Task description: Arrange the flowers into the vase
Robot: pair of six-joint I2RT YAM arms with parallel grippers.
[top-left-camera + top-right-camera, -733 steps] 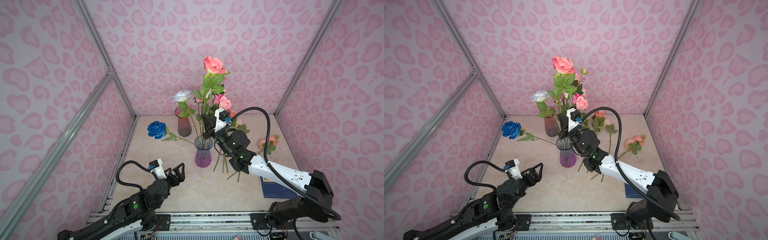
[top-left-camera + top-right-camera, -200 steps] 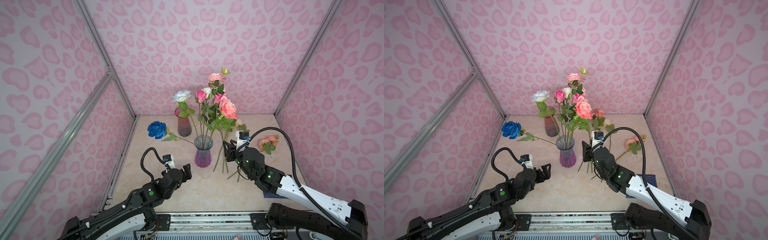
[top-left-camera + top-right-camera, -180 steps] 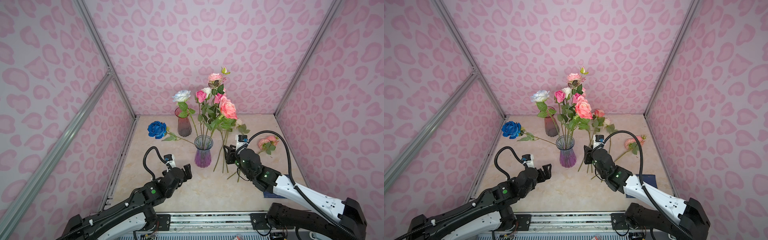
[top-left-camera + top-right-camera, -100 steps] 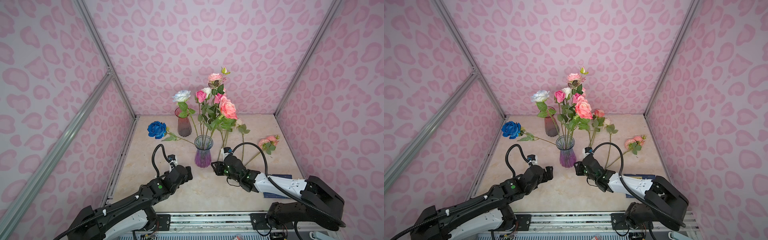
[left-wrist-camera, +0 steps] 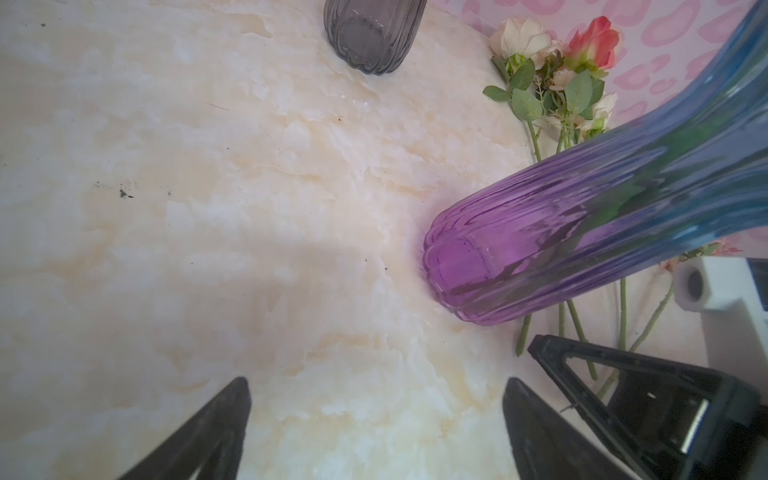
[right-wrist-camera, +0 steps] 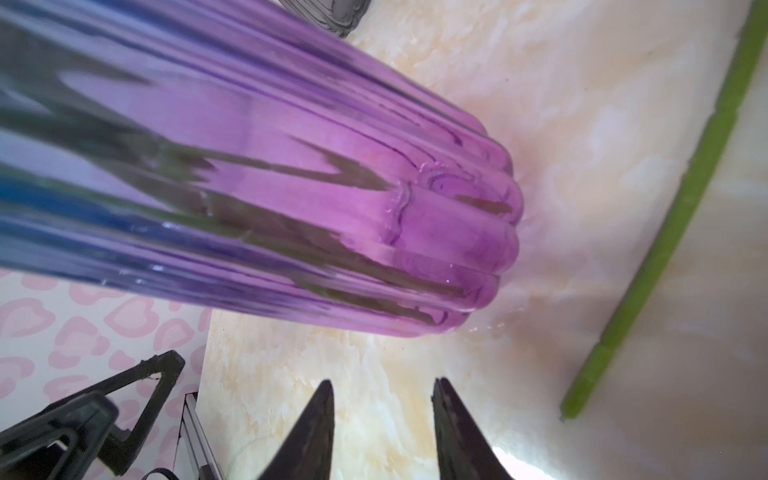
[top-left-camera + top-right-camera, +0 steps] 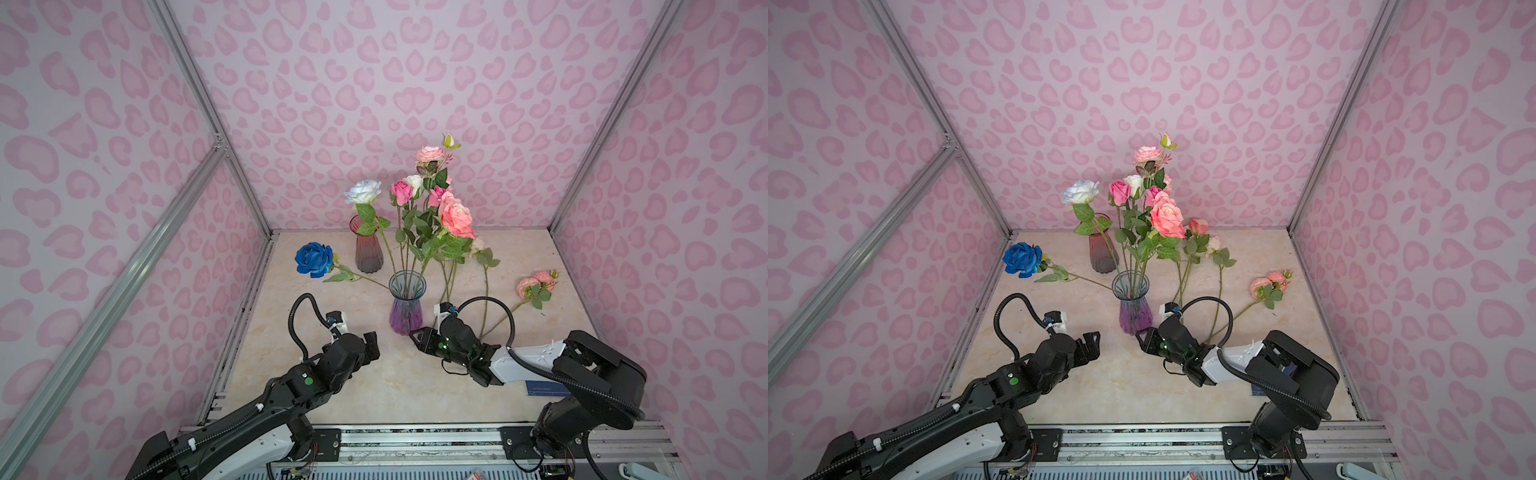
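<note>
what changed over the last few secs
The right gripper let go of the coral rose, which now sits lower in the purple vase. The gripper then came down to the table beside the vase's base, open and empty. The left gripper came down a little and is also open. The blue rose, red vase and the pink rose lying at the right stayed put.

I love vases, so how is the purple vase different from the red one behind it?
The purple vase holds roses; the red vase looks empty. The purple vase stands in front, the red vase farther back. Both are upright ribbed glass.
</note>
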